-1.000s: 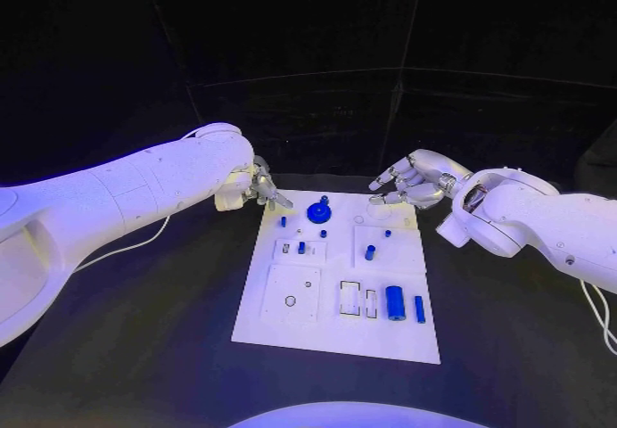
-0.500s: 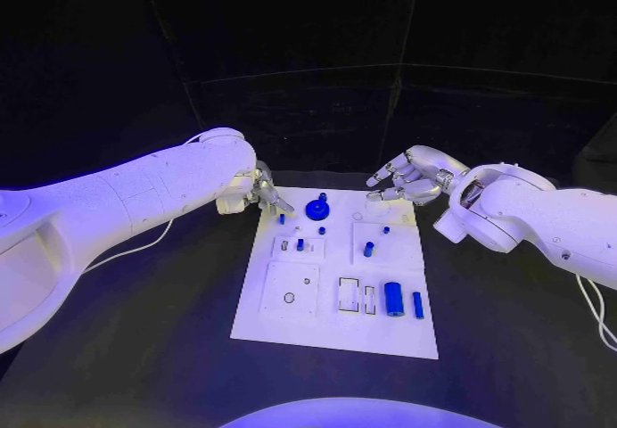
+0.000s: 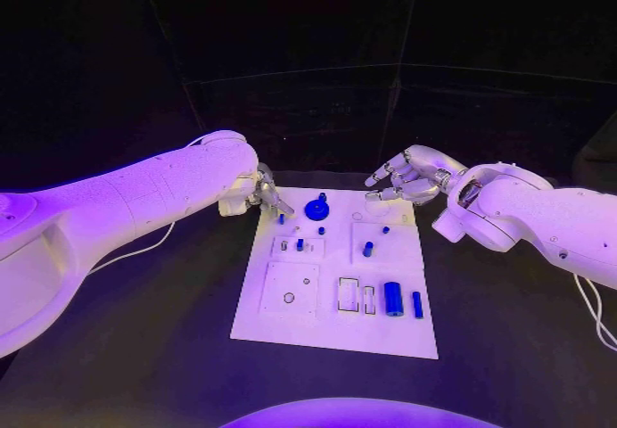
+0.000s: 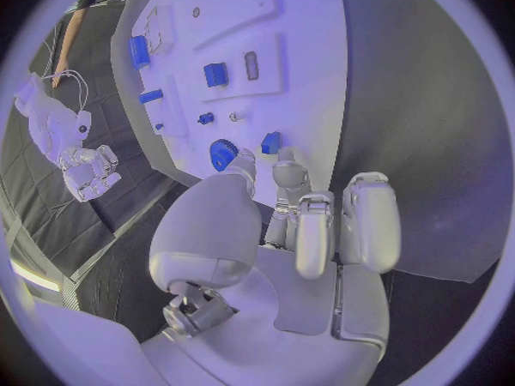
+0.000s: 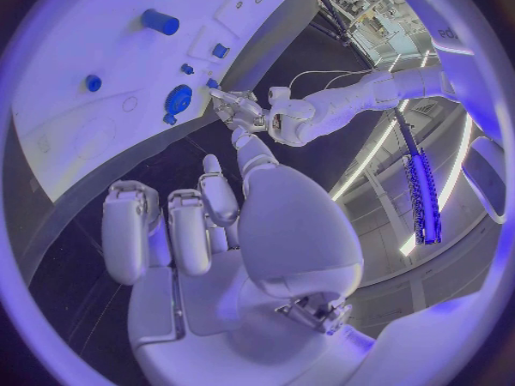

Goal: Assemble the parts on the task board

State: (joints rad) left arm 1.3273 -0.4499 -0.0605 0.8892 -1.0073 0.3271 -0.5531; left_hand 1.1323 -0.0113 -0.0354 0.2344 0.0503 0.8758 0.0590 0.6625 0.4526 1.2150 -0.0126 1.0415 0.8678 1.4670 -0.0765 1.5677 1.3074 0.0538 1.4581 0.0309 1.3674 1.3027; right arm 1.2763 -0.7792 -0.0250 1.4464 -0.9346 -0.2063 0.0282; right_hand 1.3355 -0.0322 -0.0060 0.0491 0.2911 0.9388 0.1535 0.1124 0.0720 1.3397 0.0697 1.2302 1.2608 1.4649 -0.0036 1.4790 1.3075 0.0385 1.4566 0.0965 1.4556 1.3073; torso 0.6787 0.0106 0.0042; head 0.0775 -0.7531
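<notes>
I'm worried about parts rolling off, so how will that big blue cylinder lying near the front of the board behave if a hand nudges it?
The blue cylinder lies on its side on the task board, so it probably rolls if pushed sideways. It looks solid and rigid. Its smooth round surface may slip in a pinch.

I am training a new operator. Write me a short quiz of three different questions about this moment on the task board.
1. True or false: the right hand holds a blue part.
2. Which hand is next to the small blue peg at the task board's far left corner?
   A. left hand
   B. right hand
3. Fill in: the big blue cylinder lies on the board's near ____ side.

Key: 1 false, it hovers with fingers apart, holding nothing. 2 A. 3 right.
</notes>
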